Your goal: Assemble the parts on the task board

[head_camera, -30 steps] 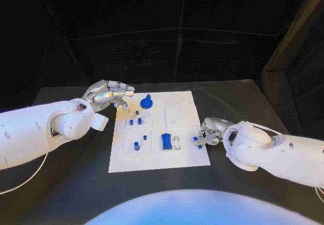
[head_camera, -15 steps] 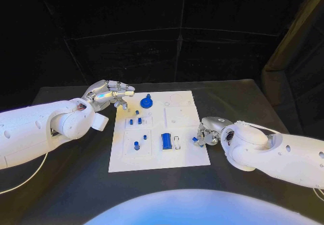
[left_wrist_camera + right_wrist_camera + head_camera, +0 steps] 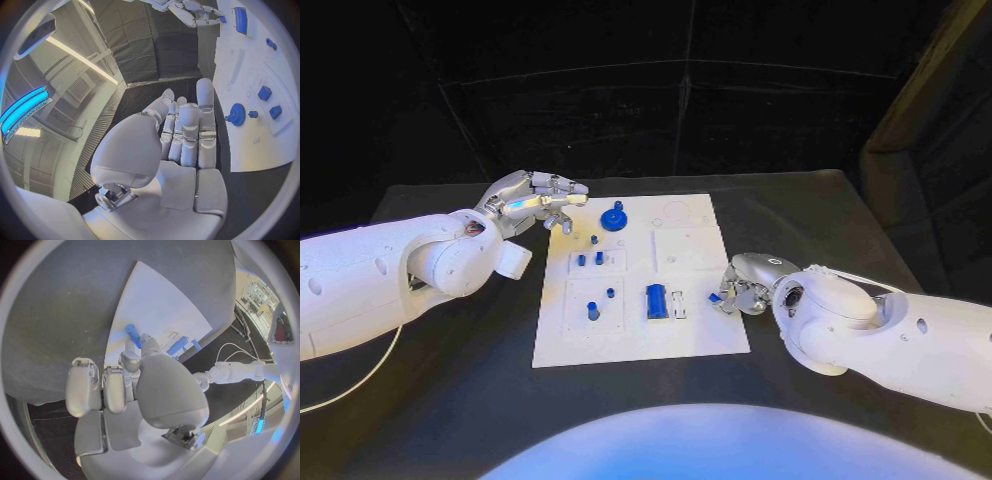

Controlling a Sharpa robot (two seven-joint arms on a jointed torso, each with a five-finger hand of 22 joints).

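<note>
While the right hand pinches a small blue peg, likely light, stiff and slippery, left hand hovers loosely curled, empty.

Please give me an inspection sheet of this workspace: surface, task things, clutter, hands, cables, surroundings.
Surface: black table.
Task things: white task board lying flat mid-table; blue gear-like part, blue block and small blue pegs on it.
Clutter: nothing seen.
Hands: left hand at the board's far left corner, holding nothing; right hand at the board's right edge, pinching a blue peg.
Cables: white cable under the left arm.
Surroundings: black curtains.
</note>
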